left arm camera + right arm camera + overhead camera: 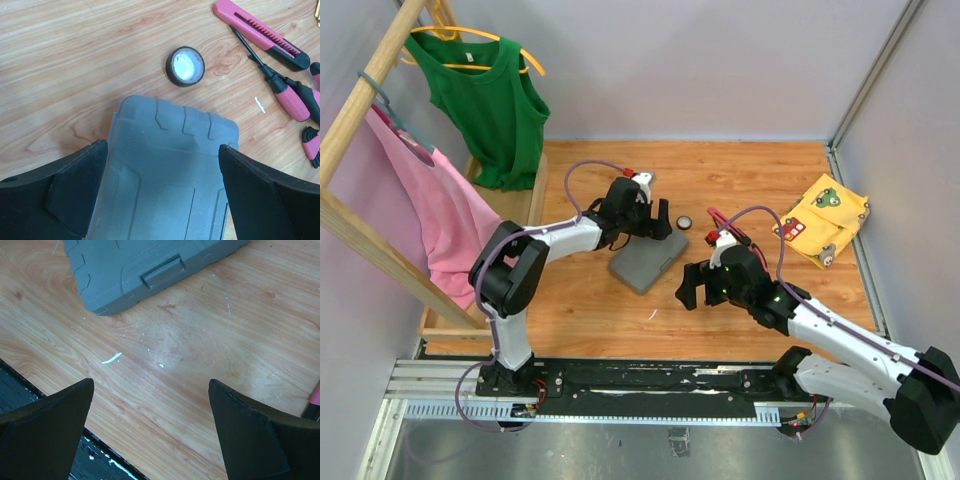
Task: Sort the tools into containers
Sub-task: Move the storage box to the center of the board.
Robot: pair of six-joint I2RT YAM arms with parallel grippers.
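Note:
The grey case [646, 260] lies shut on the wooden table, its latch [162, 272] facing the near side. My left gripper [650, 226] hovers open over the case's far end [170, 165], its fingers spread about as wide as the case. Beyond it lie a round black-white disc [185, 66], a pink cutter [260, 32], a pink-handled screwdriver [287, 92] and hex keys [312, 147]. From above, these tools [725, 228] show just right of the disc [684, 222]. My right gripper [700, 285] is open over bare wood [151, 382], near the case's front corner [135, 265].
A yellow patterned cloth [823, 220] lies at the right. A wooden rack [370, 90] with a green top [485, 100] and a pink garment [435, 200] stands on the left. The black base rail [650, 385] runs along the near edge.

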